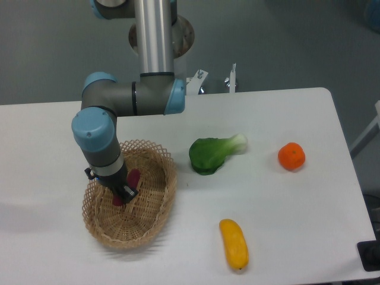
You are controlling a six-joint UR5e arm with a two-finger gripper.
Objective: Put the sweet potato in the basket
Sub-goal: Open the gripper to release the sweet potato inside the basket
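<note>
White tabletop [279,225] fills most of the view, with a grey floor behind its far edge. Nearest the camera, at about 5 o'clock from the table's middle, lies a yellow elongated vegetable [234,243], its long axis running roughly 12 to 6.

At about 8 o'clock sits the basket [155,209], oval and woven, with an open lattice rim. The arm reaches down into it from above, and the gripper [123,195] hangs inside the basket's bowl, toward its 10 o'clock side. The sweet potato [133,178] shows as a dark magenta-red lump right at the gripper: one end sticks out at about 1 o'clock from the fingertips, and a smaller red patch shows at about 7 o'clock below them. The fingers sit tight against the sweet potato, closed on it, with the piece running slantwise between them. Whether the sweet potato touches the basket's woven floor cannot be told, as the gripper hides its underside.

Farther back, near the table's centre at about 2 o'clock from the basket, lies a green leafy vegetable [211,154] with its pale stalk pointing toward 2 o'clock. Well apart at 3 o'clock rests a round orange fruit [291,156]. Beyond these stands the arm's column [153,41].
</note>
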